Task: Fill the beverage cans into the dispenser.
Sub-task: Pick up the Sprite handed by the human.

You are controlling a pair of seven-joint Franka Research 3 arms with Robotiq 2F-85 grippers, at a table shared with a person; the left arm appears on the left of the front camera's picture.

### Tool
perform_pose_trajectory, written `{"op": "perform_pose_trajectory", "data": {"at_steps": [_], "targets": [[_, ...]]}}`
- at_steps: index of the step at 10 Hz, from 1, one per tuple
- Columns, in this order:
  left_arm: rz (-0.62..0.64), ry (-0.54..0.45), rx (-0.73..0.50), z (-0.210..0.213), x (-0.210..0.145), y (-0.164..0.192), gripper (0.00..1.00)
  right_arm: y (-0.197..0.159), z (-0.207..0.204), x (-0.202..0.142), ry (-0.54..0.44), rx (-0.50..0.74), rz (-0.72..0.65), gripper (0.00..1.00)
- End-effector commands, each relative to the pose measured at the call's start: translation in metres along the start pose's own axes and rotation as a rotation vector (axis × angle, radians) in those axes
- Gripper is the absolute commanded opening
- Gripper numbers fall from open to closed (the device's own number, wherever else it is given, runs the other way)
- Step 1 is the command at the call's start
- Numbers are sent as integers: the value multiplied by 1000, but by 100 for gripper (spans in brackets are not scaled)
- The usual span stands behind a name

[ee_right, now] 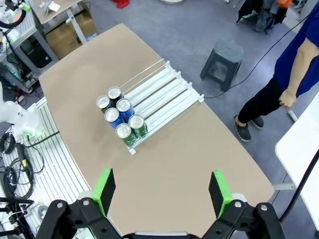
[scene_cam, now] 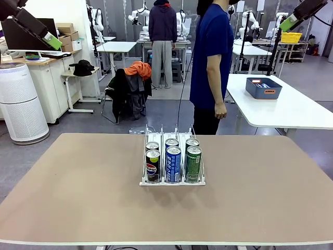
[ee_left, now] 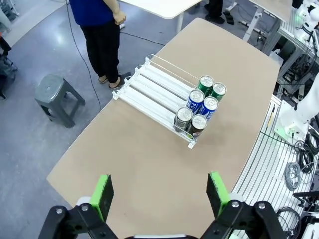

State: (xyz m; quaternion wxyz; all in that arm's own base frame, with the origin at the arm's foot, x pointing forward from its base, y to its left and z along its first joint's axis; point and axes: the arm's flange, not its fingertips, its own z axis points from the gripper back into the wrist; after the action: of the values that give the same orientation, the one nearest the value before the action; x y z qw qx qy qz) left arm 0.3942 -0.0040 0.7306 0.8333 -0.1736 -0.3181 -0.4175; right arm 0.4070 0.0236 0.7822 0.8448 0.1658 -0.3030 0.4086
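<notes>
A tan tabletop (scene_cam: 73, 198) with rounded corners carries one clear three-lane dispenser (scene_cam: 171, 183), its rear end reaching the far edge. Six beverage cans (scene_cam: 173, 163) stand at its front, two per lane.

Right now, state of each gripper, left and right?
Left gripper: open, holding nothing.
Right gripper: open, holding nothing.
</notes>
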Motion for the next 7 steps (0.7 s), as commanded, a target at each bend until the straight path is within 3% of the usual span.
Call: {"op": "perform_pose_trajectory", "data": {"at_steps": [1,7], "targets": [[16,28,43,8,5,-10,100,-4,12,7,31,4,-28,100],[-141,-79,-29,14,24,-26,100,-18,40,1,-95,-46,24,100]]}}
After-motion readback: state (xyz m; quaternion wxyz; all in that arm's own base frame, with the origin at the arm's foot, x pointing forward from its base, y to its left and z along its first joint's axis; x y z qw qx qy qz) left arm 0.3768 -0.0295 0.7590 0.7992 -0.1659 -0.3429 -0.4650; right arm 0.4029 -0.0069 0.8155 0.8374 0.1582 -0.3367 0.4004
